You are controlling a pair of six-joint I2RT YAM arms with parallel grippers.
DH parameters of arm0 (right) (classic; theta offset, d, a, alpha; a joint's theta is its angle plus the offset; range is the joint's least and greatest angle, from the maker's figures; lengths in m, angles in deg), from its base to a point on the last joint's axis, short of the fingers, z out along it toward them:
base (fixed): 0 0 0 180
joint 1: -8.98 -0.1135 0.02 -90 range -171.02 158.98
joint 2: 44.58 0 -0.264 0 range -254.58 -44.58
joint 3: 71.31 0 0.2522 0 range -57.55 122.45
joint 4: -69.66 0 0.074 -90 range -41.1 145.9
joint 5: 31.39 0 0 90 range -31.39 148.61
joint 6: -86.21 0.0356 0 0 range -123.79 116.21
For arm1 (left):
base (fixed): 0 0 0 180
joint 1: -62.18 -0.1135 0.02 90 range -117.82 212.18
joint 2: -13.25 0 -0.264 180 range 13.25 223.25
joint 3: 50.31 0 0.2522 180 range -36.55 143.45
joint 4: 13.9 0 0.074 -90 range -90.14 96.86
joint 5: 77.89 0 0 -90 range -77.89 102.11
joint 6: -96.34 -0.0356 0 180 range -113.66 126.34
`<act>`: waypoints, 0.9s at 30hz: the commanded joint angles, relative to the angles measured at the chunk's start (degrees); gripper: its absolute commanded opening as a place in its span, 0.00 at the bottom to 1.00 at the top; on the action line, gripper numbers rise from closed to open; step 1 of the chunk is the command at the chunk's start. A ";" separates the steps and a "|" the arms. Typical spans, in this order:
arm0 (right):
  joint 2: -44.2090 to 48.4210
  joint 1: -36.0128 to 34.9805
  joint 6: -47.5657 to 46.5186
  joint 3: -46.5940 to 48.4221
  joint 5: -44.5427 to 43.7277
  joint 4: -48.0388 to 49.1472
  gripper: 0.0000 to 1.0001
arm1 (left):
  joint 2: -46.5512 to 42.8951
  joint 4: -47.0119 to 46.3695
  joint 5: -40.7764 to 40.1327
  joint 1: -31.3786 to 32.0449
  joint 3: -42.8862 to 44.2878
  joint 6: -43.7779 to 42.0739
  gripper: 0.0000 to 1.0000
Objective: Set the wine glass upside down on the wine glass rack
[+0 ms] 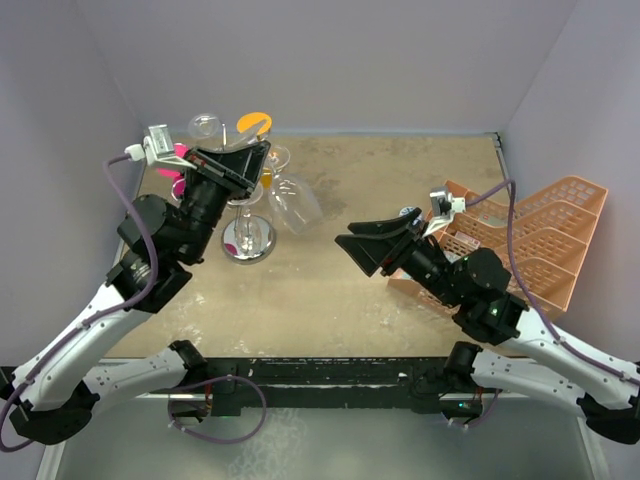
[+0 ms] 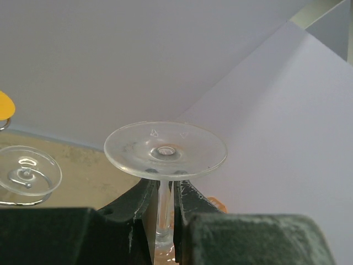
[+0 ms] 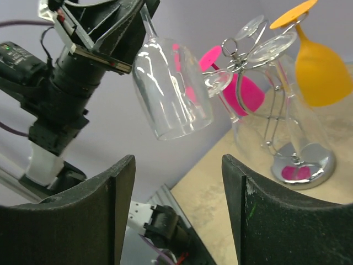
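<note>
My left gripper (image 1: 255,163) is shut on the stem of a clear wine glass (image 1: 293,201) and holds it upside down and tilted in the air, just right of the rack's top. In the left wrist view the glass's round foot (image 2: 165,150) sits above the fingers (image 2: 190,199) and the stem runs between them. The chrome wine glass rack (image 1: 248,240) stands at the back left; it also shows in the right wrist view (image 3: 302,163). My right gripper (image 1: 365,248) is open and empty at mid-table, facing the held glass's bowl (image 3: 171,94).
The rack carries an orange glass (image 3: 320,66), a pink glass (image 3: 242,88) and other clear glasses (image 2: 27,170), all hung upside down. A peach plastic crate (image 1: 530,235) stands at the right by the right arm. Walls close in the back and both sides.
</note>
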 commanded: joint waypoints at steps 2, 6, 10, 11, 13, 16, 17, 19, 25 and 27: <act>0.06 -0.22 -11.53 10.10 0.81 -9.17 0.66 | -2.25 5.22 7.29 -0.12 4.25 -11.87 0.00; -3.06 -0.20 -15.42 13.79 1.67 -9.16 0.66 | -3.41 8.23 14.80 -0.10 4.26 -17.50 0.00; -6.58 -0.20 -16.30 14.64 4.64 -4.54 0.67 | -5.88 8.82 18.62 -0.11 1.89 -21.02 0.00; -7.43 -0.21 -16.04 14.87 5.41 -3.05 0.67 | -6.75 8.63 18.81 -0.10 1.02 -21.98 0.00; -8.78 -0.21 -14.49 15.48 6.00 -0.65 0.66 | -8.66 8.56 19.73 -0.10 -0.97 -24.74 0.00; -10.91 -0.21 -7.61 16.18 4.16 2.08 0.66 | -11.54 8.48 23.01 -0.10 -3.83 -30.23 0.00; -11.84 -0.21 -5.44 16.81 4.24 2.22 0.66 | -12.30 8.42 23.11 -0.10 -4.62 -31.57 0.00; -14.55 -0.25 -2.26 19.32 5.96 0.68 0.64 | -13.58 8.72 22.79 -0.10 -5.60 -34.06 0.00; -19.90 -0.26 6.34 23.30 8.61 -1.31 0.62 | -15.17 10.89 23.69 -0.11 -6.38 -40.24 0.00; -20.55 -0.22 9.19 22.88 9.43 0.62 0.62 | -15.71 12.17 23.65 -0.11 -6.45 -41.75 0.00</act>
